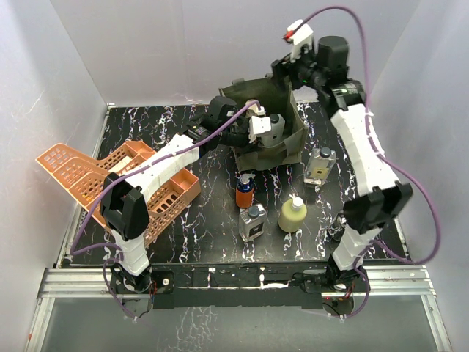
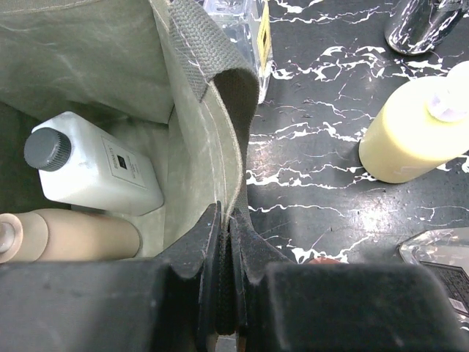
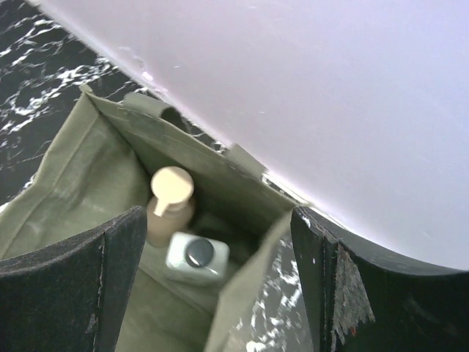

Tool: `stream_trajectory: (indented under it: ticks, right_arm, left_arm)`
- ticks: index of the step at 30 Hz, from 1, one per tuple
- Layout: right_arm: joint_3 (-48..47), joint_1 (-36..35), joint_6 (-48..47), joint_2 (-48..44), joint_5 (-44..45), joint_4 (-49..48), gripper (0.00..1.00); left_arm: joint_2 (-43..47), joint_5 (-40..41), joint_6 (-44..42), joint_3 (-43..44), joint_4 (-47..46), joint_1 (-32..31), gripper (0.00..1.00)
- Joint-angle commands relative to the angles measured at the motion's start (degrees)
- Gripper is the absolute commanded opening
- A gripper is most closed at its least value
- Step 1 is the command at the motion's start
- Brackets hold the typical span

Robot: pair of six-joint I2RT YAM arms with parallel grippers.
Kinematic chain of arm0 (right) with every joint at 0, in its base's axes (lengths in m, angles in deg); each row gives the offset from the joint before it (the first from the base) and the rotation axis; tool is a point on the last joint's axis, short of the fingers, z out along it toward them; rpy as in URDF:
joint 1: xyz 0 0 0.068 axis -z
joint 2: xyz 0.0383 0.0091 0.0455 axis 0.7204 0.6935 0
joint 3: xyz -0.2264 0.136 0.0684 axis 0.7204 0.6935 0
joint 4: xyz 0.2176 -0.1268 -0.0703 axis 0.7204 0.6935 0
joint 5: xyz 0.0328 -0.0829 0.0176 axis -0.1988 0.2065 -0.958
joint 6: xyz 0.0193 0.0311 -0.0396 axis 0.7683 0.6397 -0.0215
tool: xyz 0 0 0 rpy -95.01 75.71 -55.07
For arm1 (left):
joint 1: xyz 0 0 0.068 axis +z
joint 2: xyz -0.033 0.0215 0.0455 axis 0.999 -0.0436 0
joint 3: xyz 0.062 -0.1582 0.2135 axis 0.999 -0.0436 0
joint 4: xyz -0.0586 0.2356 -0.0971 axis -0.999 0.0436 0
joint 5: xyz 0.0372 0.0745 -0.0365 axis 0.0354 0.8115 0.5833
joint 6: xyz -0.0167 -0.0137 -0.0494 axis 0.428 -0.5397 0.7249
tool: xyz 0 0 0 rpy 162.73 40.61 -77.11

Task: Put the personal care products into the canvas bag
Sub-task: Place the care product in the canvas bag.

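Left arm (image 1: 165, 165): left jaws clamped shut on the near wall of the canvas bag (image 2: 95, 59), pinching the rim right beside a strap handle (image 2: 198, 51). This reads as holding the mouth open and steadying the soft tote while the other arm loads. Right arm (image 1: 359, 143): right jaws spread wide with nothing in them, over the bag's far side by the back wall, looking down into it. My guess is it's free for the next pick. In the bag: white bottle (image 2: 95, 172) with a dark grey cap and tan bottle (image 2: 69, 235), touching each other at the bottom, caps toward the opening. Five are still out on the tabletop (image 1: 212, 238) in front of the bag: orange bottle (image 1: 244, 194) with blue top, square clear bottle (image 1: 252, 222), yellow-green pump (image 1: 292, 214), clear black-capped bottle (image 1: 319, 165) and shiny dark round bottle. All five are upright and apart from each other. Call it about a third done. Orange baskets (image 1: 73, 172) sit left of the bag, partly under the left arm, and aren't the target. Writing: the white bottle has a small label with dark print, too small to read. Labels on the two clear bottles are also illegible, so no brand is readable.
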State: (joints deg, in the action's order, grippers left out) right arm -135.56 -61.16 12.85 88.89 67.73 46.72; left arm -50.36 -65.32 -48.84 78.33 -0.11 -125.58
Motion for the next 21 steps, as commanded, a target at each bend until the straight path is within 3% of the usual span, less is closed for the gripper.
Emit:
stream_trajectory:
  ticks: [1,7,14,21]
  right_arm:
    - [2.8,2.7,0.1,-11.1,5.4,4.3,0.82]
    - [8.0,8.1,-2.6,-18.8,7.4,17.8,0.82]
    - [15.0,8.7,-14.2,-25.8,-7.0,39.3,0.83]
    - [35.4,2.5,-24.3,-35.9,-7.7,42.2,0.82]
  left_arm:
    - [2.7,-0.4,1.5,0.8,-1.7,0.0,0.00]
    - [2.3,-0.4,4.9,0.3,-3.9,0.0,0.00]
    - [2.0,-0.7,5.9,-0.2,-5.3,0.0,0.00]
    - [4.3,-1.7,10.0,-5.2,-11.0,0.0,0.00]
